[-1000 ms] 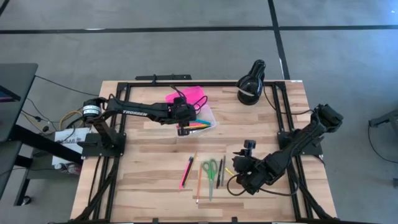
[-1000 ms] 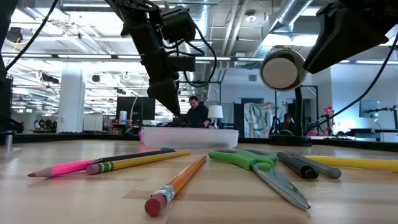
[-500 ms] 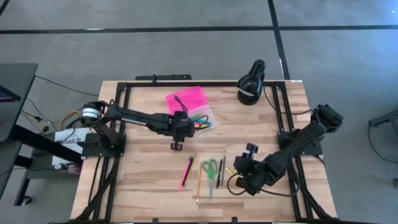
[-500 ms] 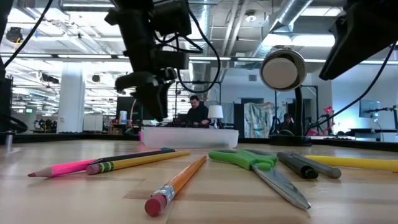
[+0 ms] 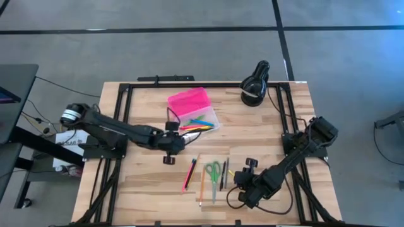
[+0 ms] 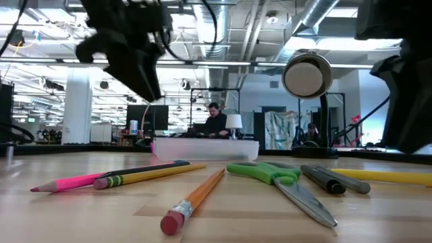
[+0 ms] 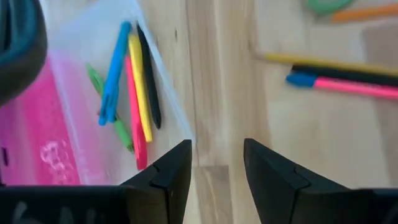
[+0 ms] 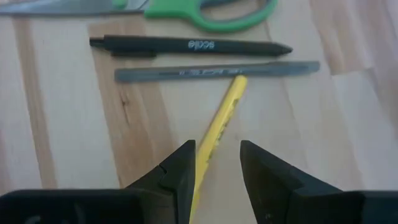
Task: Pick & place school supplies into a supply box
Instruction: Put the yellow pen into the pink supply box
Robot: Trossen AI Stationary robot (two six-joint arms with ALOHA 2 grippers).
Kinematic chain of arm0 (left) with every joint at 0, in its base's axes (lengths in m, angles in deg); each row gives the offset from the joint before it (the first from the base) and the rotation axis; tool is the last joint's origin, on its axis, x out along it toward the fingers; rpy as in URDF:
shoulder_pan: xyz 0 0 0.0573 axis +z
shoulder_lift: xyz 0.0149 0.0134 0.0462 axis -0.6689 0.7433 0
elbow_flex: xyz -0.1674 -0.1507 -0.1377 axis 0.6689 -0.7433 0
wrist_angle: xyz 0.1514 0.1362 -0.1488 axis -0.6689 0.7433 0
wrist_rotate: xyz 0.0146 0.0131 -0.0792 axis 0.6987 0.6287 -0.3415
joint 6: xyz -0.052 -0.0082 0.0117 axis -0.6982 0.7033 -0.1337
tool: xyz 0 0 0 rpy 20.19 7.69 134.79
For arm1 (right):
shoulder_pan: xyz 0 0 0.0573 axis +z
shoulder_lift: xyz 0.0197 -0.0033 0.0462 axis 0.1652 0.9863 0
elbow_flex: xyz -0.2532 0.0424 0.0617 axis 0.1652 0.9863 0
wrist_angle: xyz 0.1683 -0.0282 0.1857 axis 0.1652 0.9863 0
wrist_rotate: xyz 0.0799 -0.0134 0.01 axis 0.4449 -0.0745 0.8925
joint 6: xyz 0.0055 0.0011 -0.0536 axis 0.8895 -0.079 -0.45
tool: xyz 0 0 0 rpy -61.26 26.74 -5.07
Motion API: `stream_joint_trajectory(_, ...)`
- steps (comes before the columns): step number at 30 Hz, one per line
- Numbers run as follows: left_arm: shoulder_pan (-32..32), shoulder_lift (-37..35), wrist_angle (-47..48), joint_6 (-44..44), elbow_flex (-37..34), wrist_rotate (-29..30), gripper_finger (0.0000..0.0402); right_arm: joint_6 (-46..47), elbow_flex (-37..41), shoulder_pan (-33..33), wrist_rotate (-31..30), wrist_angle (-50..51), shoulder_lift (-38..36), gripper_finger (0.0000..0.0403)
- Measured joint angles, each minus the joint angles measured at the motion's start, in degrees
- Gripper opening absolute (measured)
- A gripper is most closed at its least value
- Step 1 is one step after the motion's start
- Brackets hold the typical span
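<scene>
The supply box lies open at the table's middle far side: its hot pink lid point(image 5: 188, 101) is flipped back, and the clear base point(image 5: 212, 116) holds several pens point(image 7: 127, 87). Nearer lie a pink pencil point(image 5: 189, 174), an orange pencil point(image 5: 201, 183), green scissors point(image 5: 213, 171), two dark pens point(image 8: 186, 45) and a yellow pencil point(image 8: 222, 118). My left gripper point(image 5: 168, 159) point(image 7: 217, 167) hovers open just near-left of the box. My right gripper point(image 5: 248, 165) point(image 8: 216, 165) is open, its fingers standing on either side of the yellow pencil's end.
A black rounded object with a white band point(image 5: 254, 85) stands at the far right of the table. Black frame rails point(image 5: 285, 113) run along both sides. Bare wood lies left of the pink pencil. People and desks show in the room beyond in the low view.
My left gripper has left its place over the box's clear base and swung toward the near and left edges, stopping beside the box. My right gripper has moved a little toward the near edge, over the yellow pencil. The supplies on the table lie as before.
</scene>
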Motion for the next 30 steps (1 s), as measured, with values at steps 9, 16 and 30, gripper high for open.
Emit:
stream_joint_trajectory(9, -6.9, -5.9, -1.2, -7.1, -4.4, 8.4, 0.0141, 2.8, 0.0, -0.2, 0.9, -2.6, 1.0, 0.012)
stream_joint_trajectory(16, -10.6, -5.7, -1.5, -10.7, -6.3, 10.6, 0.0141, 9.2, 0.0, -0.3, 1.2, -2.3, 1.0, 0.012)
stream_joint_trajectory(30, -17.9, -5.7, -2.1, -15.7, -7.6, 15.9, 0.0141, 11.3, -0.3, -2.7, 6.7, -1.9, 6.0, 0.012)
